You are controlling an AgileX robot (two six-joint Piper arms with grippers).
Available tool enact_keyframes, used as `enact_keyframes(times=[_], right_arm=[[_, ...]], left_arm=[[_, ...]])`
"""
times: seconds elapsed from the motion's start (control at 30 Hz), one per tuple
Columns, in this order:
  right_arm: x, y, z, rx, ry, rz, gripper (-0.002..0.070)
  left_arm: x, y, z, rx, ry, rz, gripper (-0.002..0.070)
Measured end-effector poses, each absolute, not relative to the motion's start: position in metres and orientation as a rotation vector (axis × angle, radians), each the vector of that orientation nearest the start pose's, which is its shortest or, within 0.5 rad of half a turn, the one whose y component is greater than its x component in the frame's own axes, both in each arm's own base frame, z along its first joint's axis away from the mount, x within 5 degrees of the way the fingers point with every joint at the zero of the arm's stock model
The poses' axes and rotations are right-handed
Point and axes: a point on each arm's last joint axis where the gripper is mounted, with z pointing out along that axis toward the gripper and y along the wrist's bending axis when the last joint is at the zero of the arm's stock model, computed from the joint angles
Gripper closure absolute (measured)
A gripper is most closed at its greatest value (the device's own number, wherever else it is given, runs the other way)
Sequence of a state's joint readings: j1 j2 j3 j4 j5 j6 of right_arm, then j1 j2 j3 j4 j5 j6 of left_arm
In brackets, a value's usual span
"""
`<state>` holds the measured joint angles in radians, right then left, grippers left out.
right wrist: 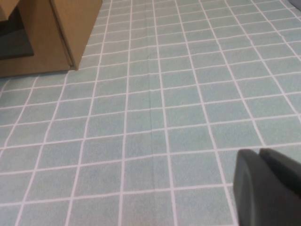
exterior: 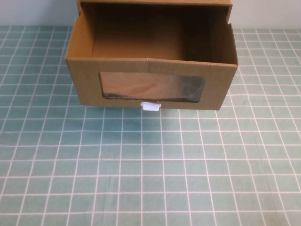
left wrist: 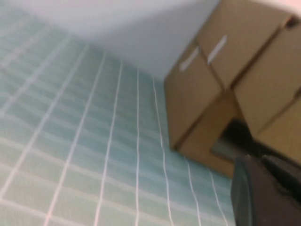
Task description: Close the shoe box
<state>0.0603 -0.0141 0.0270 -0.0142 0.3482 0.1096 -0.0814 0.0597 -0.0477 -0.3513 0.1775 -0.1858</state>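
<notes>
The shoe box [exterior: 84, 87] stands at the back middle of the table, brown cardboard with its drawer pulled out toward me and empty inside. Its front has a wide clear window [exterior: 153, 85] and a small white pull tab [exterior: 151, 107] below it. The outer sleeve [exterior: 155, 3] shows at the top edge. Neither arm appears in the high view. My left gripper [left wrist: 262, 160] is shut and empty, low beside the shoe box [left wrist: 193, 89]. My right gripper [right wrist: 258, 153] is shut and empty over the cloth, well away from the shoe box [right wrist: 70, 28] corner.
A green cloth with a white grid [exterior: 150, 165] covers the table in front of the box. A pale wall [left wrist: 141, 28] rises behind the box.
</notes>
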Motion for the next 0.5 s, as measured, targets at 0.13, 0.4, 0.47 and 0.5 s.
enact_keyframes(times=[0.13, 0.4, 0.47, 0.5], right_arm=[[0.053, 0.003, 0.173, 0.038, 1.846, 0.106, 0.0688], [0.053, 0.003, 0.173, 0.038, 1.846, 0.106, 0.0687], [0.053, 0.003, 0.173, 0.038, 1.846, 0.106, 0.0688], [0.053, 0.003, 0.173, 0.038, 1.846, 0.106, 0.0687]], left_arm=[[0.069, -0.017, 0.250, -0.257, 1.851, -0.493, 0.0680], [0.137, -0.037, 0.346, 0.127, 2.110, -0.424, 0.0680], [0.163, -0.044, 0.367, 0.238, 2.124, -0.449, 0.0680], [0.174, -0.048, 0.374, 0.279, 2.125, -0.463, 0.0680]])
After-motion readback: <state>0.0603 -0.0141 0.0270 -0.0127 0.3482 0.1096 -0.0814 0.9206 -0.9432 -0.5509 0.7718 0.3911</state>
